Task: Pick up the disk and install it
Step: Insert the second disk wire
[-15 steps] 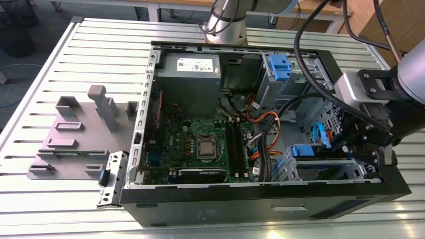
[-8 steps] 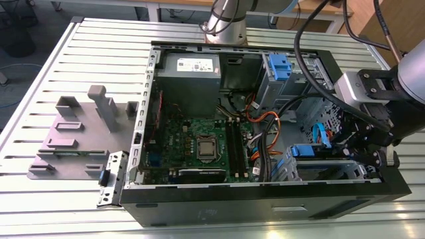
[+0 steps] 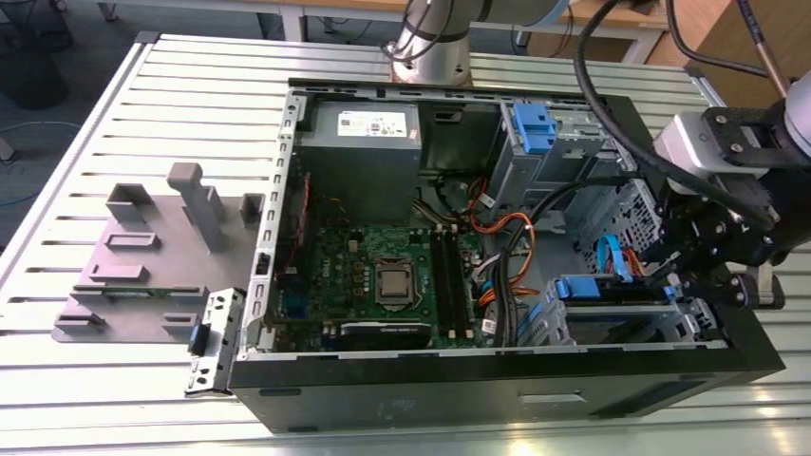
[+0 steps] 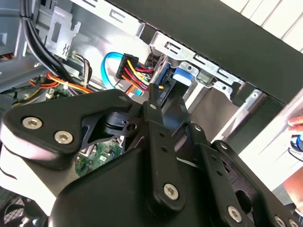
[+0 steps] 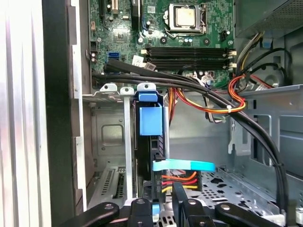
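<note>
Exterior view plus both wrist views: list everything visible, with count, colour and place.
Computer case: one, black, open on the slatted table.
Motherboard: one, green, case floor.
Power supply: one, grey, case's far corner.
Disk: one, blue-bracketed, standing on edge in the silver bay by the case's front wall.
Cables: several, black, orange, light blue, across the case.
Fixture plate: one, grey, exterior view's left.
Loose bracket: one, silver, beside the case.
Gripper: one, black, at the disk's cabled end.
</note>
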You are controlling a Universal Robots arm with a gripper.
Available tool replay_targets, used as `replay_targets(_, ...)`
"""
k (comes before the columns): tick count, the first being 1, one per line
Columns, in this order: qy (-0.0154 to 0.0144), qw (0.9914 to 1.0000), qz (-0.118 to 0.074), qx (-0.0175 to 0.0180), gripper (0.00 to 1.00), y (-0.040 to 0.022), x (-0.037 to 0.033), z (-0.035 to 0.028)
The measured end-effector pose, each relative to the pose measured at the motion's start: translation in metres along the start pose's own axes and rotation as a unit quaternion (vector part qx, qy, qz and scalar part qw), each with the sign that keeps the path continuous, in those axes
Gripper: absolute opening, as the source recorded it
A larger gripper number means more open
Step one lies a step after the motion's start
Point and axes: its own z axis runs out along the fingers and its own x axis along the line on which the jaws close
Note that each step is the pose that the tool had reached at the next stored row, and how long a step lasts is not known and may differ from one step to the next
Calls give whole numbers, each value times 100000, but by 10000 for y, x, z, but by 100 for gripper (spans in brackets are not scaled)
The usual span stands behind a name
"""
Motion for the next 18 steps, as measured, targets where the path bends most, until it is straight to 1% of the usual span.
replay_targets(2, 3, 100000, -2, 1, 31, -1, -4, -37)
replay_targets(8, -6, 100000, -4, 2, 31, 1, -5, -40)
replay_targets(9, 4, 100000, -2, -1, 31, 11, -5, -39)
replay_targets(13, -5, 100000, -1, 4, 31, 82, 0, -30)
replay_targets(16, 20, 100000, -11, 4, 31, 88, -1, -34)
replay_targets(18, 14, 100000, -5, 7, 31, 88, -5, -59)
